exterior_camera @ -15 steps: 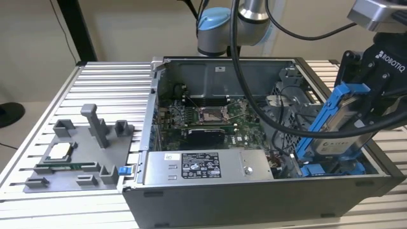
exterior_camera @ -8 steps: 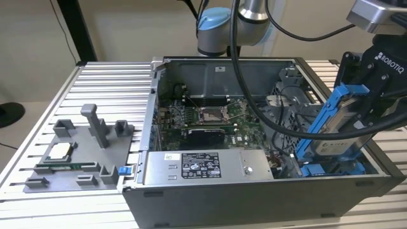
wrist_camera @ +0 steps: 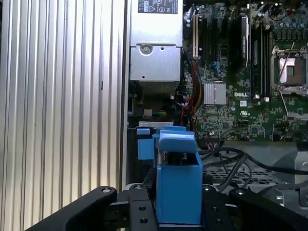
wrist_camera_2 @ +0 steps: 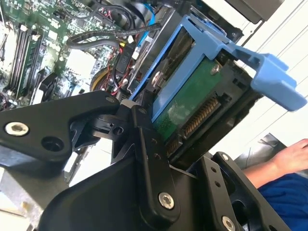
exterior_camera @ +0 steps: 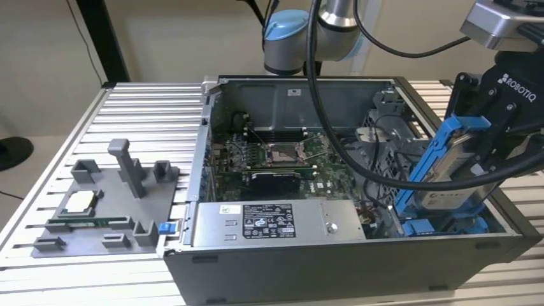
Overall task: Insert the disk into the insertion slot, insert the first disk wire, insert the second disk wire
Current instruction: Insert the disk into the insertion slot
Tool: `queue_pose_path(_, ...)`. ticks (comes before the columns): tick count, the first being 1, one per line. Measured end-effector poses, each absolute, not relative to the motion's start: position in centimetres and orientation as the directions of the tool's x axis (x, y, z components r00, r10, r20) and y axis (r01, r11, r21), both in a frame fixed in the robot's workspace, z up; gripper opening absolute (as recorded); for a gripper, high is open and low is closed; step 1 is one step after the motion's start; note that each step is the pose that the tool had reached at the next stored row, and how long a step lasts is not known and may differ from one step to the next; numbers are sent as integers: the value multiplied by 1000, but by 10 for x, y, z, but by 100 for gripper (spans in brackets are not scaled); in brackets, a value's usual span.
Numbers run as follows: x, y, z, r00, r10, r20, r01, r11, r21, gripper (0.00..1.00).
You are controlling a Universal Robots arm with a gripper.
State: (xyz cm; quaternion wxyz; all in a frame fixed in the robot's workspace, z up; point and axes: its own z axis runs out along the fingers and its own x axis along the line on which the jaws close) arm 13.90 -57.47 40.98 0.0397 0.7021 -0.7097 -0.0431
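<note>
My gripper (exterior_camera: 478, 150) is shut on the disk (exterior_camera: 449, 167), a silver drive in a bright blue carrier frame. I hold it tilted, its lower end down in the case's corner at the exterior view's right. The insertion slot (exterior_camera: 422, 227), with blue rails, lies just under that lower end in the grey drive cage. The second wrist view shows the disk's (wrist_camera_2: 185, 98) green circuit board and connector between my black fingers (wrist_camera_2: 144, 139). In the first wrist view the carrier (wrist_camera: 178, 185) stands end-on above blue slot tabs (wrist_camera: 143, 144). Loose cables (exterior_camera: 374, 213) lie beside the cage; I cannot tell which are the disk wires.
The open computer case (exterior_camera: 340, 268) stands on a ribbed aluminium table (exterior_camera: 144, 108). Inside are the power-supply box (exterior_camera: 272, 223) and the motherboard (exterior_camera: 281, 159). A grey fixture with parts (exterior_camera: 111, 204) sits at the exterior view's left. A person's hand (wrist_camera_2: 288, 156) is near the case.
</note>
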Motion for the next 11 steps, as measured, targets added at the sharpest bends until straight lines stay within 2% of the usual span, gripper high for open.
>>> queue_pose_path(11, 139, -575, 415, -2, -1000, -7, -993, 1, 119, 0)
